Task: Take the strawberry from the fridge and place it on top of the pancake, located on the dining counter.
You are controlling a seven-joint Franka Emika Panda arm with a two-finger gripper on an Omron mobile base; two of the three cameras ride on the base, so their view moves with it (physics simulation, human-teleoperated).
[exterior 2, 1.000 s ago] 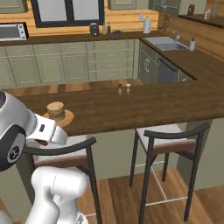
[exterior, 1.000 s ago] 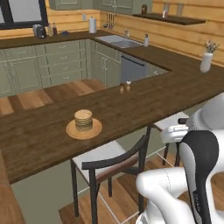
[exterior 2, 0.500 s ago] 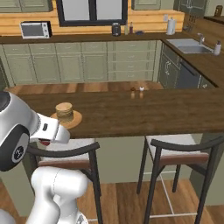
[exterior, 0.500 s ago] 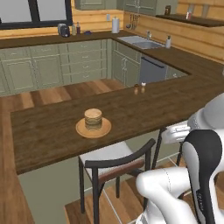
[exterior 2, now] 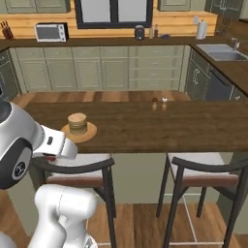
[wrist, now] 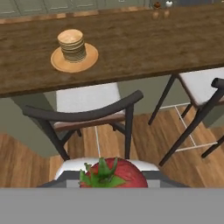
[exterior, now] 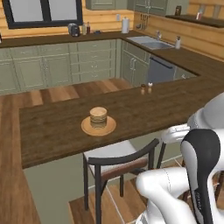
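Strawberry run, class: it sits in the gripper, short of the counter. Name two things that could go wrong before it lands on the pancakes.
1. The chair stands between the strawberry and the counter; a low approach could catch its curved backrest.
2. The pancakes form a small round stack on their plate; a roundish strawberry released off centre may roll off onto the counter.

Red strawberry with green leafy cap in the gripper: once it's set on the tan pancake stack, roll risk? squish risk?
The red strawberry with green leafy cap looks rounded, so it may roll on release. The tan pancake stack on its round wooden plate has a flat but small top, leaving little margin. The fruit is probably soft and light, so a hard squeeze could bruise it.
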